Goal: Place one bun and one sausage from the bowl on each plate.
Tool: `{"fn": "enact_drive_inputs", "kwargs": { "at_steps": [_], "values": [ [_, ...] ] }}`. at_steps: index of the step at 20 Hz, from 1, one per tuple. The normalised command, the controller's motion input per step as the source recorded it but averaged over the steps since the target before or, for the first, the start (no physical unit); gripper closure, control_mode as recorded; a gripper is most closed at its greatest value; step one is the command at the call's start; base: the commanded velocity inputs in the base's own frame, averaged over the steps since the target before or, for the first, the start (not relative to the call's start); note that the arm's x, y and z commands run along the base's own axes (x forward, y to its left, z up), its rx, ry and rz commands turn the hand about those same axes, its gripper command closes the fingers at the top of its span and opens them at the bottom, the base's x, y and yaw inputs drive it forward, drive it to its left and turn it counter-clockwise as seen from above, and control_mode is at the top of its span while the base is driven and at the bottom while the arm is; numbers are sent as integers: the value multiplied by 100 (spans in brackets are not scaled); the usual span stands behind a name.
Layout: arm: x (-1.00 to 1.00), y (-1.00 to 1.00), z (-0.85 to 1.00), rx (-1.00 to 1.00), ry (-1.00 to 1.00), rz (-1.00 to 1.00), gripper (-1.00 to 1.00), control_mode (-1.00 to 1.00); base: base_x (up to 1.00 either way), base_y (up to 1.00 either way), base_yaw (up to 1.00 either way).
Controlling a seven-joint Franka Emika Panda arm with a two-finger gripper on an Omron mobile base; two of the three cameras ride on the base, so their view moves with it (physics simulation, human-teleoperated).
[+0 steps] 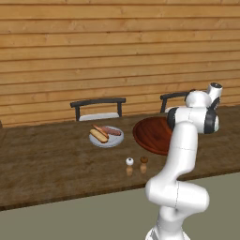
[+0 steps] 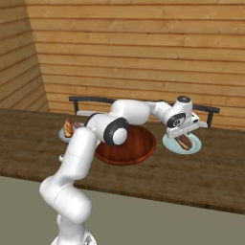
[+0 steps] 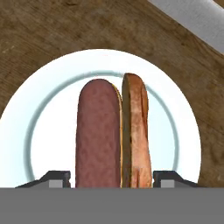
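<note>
Sausage [image 3: 98, 135] and bun [image 3: 134, 131] lie side by side, touching, on the right plate [image 3: 26, 144], directly under the tool [image 3: 111, 177]. Tool's tips stand apart, either side of the pair, apparently gripping nothing. Judgement: bun soft and light, crushes easily; sausage firmer, maybe slick; grip either across its middle. Left plate [image 1: 115, 140] already carries its own pair. Bowl [image 2: 136, 150] sits between the plates, looks empty. Salt and pepper shakers [image 1: 130, 165] near the bench [image 1: 47, 164] edge, chairs [image 1: 97, 108] behind; nothing obstructs.
</note>
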Motion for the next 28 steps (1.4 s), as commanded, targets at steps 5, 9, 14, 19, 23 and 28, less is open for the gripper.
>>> {"fn": "enact_drive_inputs", "kwargs": {
  "at_steps": [5, 9, 14, 19, 23, 28],
  "values": [
    [0, 24, 30, 0, -1, 0, -100, -100, 0, 0, 0],
    [-6, 34, 55, 0, -3, 0, -100, -100, 0, 0, 0],
    [-75, 61, 7, 0, 0, -1, -100, -100, 0, 0, 0],
    [-65, 96, 0, 4, -2, -11, -100, -100, 0, 0, 0],
    [-71, 98, 19, 0, 0, -15, -100, -100, 0, 0, 0],
    [-53, 93, 39, 0, 0, -17, -100, -100, 0, 0, 0]
  ]
}}
